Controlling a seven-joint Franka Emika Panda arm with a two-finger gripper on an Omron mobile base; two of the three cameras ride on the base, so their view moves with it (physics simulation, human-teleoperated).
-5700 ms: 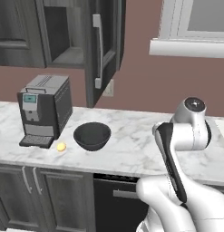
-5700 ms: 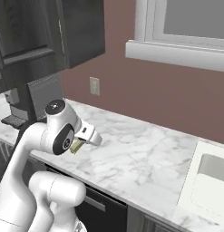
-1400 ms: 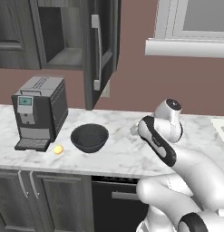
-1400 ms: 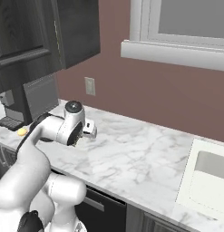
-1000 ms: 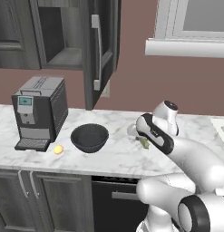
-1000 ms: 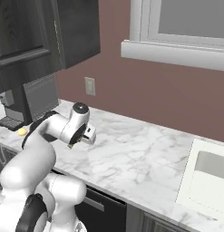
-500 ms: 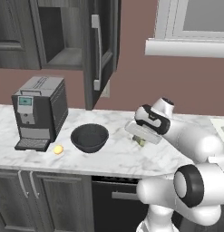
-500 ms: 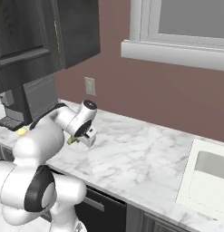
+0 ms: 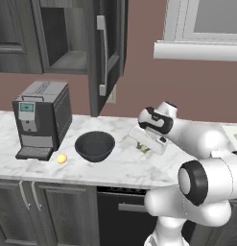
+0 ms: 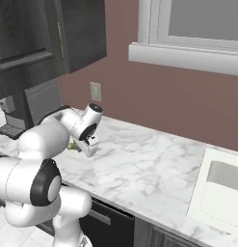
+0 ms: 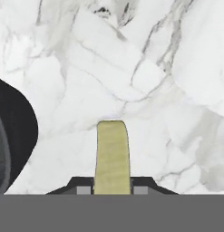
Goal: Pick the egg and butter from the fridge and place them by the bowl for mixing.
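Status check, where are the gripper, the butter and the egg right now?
Gripper shut on butter, low over counter right of bowl. Egg already down, left of bowl. Nothing in the way.

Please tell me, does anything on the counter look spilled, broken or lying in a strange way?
Nothing stands out. The bowl sits upright, the egg rests beside it near the coffee machine, and the hand holds the butter low over the marble counter.

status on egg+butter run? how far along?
Done: the egg lies on the marble counter, left of the bowl, near the coffee machine.
In hand: the end effector is shut on the butter, low over the counter right of the bowl.
Left: set the butter down by the bowl and release; whether it already touches the counter is unclear.
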